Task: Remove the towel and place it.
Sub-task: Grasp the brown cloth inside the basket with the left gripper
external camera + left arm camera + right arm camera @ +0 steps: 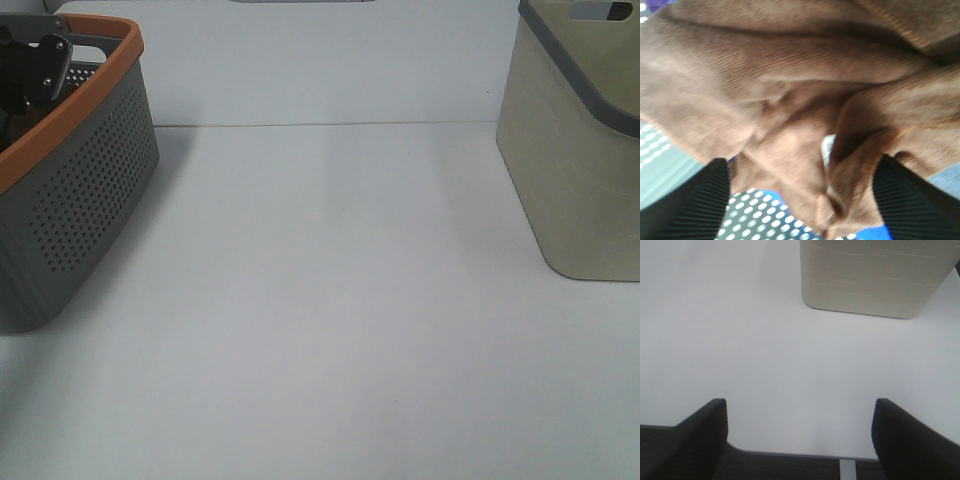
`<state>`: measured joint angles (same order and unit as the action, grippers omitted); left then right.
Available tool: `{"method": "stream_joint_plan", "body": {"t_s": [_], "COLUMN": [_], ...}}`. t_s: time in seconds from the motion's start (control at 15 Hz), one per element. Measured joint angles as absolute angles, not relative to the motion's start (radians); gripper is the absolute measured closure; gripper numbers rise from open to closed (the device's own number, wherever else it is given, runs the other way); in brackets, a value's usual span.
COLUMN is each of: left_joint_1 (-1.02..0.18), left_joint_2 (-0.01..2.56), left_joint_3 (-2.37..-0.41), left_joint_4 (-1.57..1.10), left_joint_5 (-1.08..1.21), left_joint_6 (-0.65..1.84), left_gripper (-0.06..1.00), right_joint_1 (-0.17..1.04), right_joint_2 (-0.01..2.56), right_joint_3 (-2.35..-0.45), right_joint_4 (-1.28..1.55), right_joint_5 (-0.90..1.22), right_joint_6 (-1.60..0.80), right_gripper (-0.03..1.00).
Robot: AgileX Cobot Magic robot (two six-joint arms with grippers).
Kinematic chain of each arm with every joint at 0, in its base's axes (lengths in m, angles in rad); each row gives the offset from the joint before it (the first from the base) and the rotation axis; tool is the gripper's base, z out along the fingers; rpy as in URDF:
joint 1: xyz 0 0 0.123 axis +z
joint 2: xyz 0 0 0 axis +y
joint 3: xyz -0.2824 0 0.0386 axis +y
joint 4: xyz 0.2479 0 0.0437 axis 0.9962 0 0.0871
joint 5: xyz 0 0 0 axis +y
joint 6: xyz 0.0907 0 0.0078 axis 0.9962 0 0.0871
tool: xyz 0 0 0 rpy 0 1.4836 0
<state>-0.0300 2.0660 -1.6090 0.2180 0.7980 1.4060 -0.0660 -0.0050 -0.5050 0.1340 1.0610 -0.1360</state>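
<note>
The towel (790, 90) lies crumpled in a brown heap right in front of the left jaws, filling nearly all of the left wrist view. The jaws stand wide, one to each side of the heap's near edge, and a thick fold with a small white label (827, 150) sits between them, closer to one jaw and touching or almost touching it. That fold is not pinched. Perforated grey basket wall or floor (755, 212) shows beneath the cloth between the jaws.

The towel's long axis cannot be read (it is bunched and runs past the frame). Its main ridges run roughly along the line from jaw to jaw, while the labelled fold turns in towards the jaws.

Only the left wrist view shows the towel. The high view shows the grey basket (90, 200) with its orange rim from outside, with the left arm (35, 70) reaching down into it and hiding the inside. A beige basket (580, 170) stands well apart across the white tabletop (330, 300).

The right jaws are wide with nothing between them, above the tabletop's (765, 365) near edge, facing the beige basket (875, 280).
</note>
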Motion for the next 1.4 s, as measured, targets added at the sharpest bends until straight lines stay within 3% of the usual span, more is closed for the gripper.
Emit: {"method": "stream_joint_plan", "body": {"t_s": [0.2, 0.33, 0.53, 0.6, 1.13, 1.4], "left_joint_1": [-0.032, -0.032, -0.034, -0.040, -0.052, -0.055], "left_joint_2": [2.069, 2.069, 2.069, 2.069, 2.041, 1.852], "left_joint_3": [-1.555, -1.553, -1.553, -1.553, -1.553, -1.553], "left_joint_4": [0.216, 0.216, 0.219, 0.237, 0.254, 0.255], "left_joint_5": [0.808, 0.801, 0.775, 0.770, 0.771, 0.771], "left_joint_6": [1.413, 1.413, 1.379, 1.370, 1.178, 1.064], "left_gripper": [0.28, 0.38, 0.81, 0.91, 0.93, 0.93], "right_joint_1": [-0.066, -0.066, -0.066, -0.066, -0.066, -0.066], "right_joint_2": [-0.005, -0.005, -0.005, -0.005, -0.005, -0.005], "right_joint_3": [-0.505, -0.505, -0.505, -0.505, -0.505, -0.505], "right_joint_4": [0.134, 0.134, 0.134, 0.134, 0.134, 0.134], "right_joint_5": [1.061, 1.061, 1.061, 1.061, 1.061, 1.061], "right_joint_6": [-0.136, -0.136, -0.136, -0.136, -0.136, -0.136], "right_gripper": [0.18, 0.18, 0.18, 0.18, 0.18, 0.18]}}
